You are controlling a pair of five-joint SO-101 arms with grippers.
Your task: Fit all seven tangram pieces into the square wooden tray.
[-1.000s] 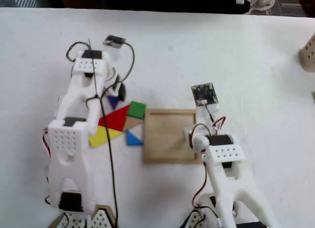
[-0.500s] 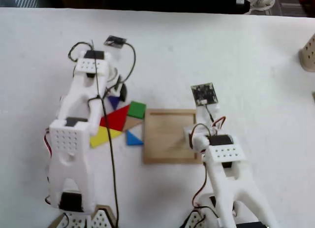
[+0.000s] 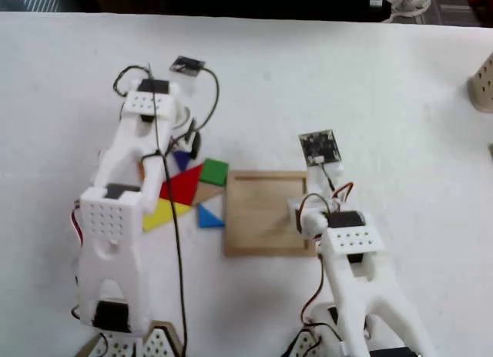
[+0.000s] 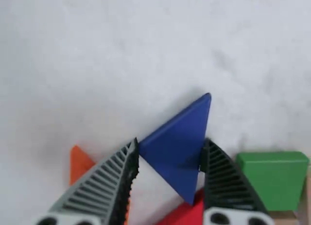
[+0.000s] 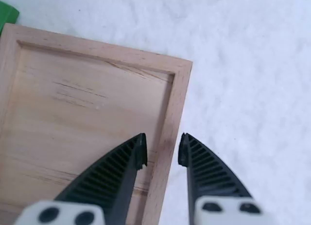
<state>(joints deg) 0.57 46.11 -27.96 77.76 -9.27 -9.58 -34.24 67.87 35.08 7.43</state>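
Left gripper: my left gripper (image 4: 170, 143) has its jaws closed on the dark blue triangle (image 4: 182, 132), with the tips right at the piece's edges. The triangle is held just above the white table (image 3: 347, 87).

Right gripper: my right gripper (image 5: 161, 147) has its jaws a little apart, straddling the 3 o'clock rim of the square wooden tray (image 5: 177, 89). One finger is over the tray floor and the other is over the table.

Tray: in the high view it sits mid-table, with bare wood inside its rim.

Pieces: all that I can see but the dark blue triangle lie on the table at the tray's 9 to 10 o'clock.
- The green square (image 3: 214, 172) is just off the tray's 10 o'clock corner.
- The red triangle (image 3: 183, 186) is at the green square's 8 o'clock.
- The tan piece (image 3: 206, 193) lies between the red triangle and the tray.
- The light blue triangle (image 3: 208, 216) is just beside the tray's 9 o'clock rim.
- The yellow piece (image 3: 160, 215) is at the light blue triangle's 9 o'clock, partly under my left arm.
- The orange piece (image 4: 78, 162) peeks out beside one left finger, and I cannot tell its shape.

Dark blue triangle: at the cluster's 11 o'clock, close to the red triangle.
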